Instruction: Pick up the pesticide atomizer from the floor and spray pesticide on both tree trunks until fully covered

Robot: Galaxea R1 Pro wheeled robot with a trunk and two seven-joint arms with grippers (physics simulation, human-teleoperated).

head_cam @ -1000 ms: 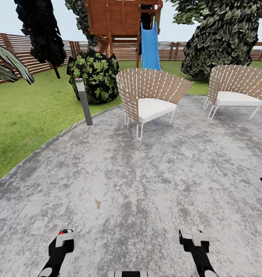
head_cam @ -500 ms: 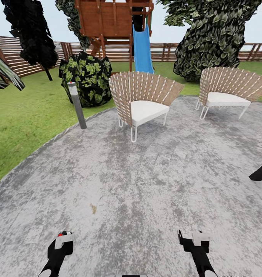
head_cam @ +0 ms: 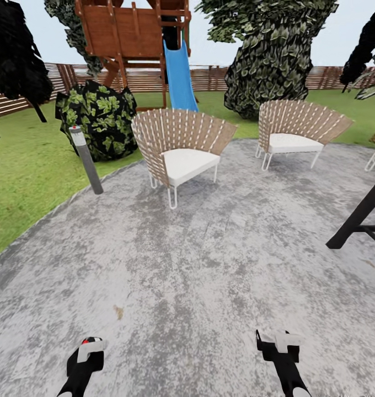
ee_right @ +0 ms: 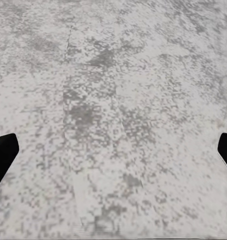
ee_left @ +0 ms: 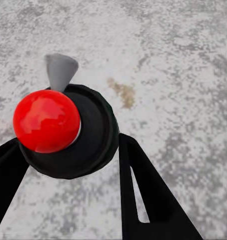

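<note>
Left gripper [ee_left: 68, 165] holds the pesticide atomizer [ee_left: 63, 130]: its two black fingers [ee_left: 148, 200] press against either side of a black round body topped by a red ball, with a grey nozzle sticking out beyond. From the head camera the same left gripper [head_cam: 84, 358] sits at the lower edge, cut off below the wrist, and the atomizer [head_cam: 88, 343] appears as a small white piece with a red dot, too small to make out in detail. The right gripper [head_cam: 280, 348] is likewise cropped at the lower edge; in its own wrist view its finger tips [ee_right: 3, 155] show at opposite edges, spread wide with nothing between them but mottled grey paving [ee_right: 113, 120]. Across the grey patio [head_cam: 198, 264] stand three wicker chairs with white cushions, the nearer chair [head_cam: 179, 149], the farther chair [head_cam: 298, 129] and a third cut off at the right edge. A grey bollard light [head_cam: 86, 160] stands at the lawn [head_cam: 27, 171] edge beside a leafy bush [head_cam: 96, 118]. Behind are a wooden play tower [head_cam: 127, 33] with a blue slide [head_cam: 179, 77], the slatted fence [head_cam: 209, 77], and a large leafy mass [head_cam: 270, 55] whose trunk is hidden. A black slanted leg [head_cam: 358, 215] is cut off at the right edge.
</note>
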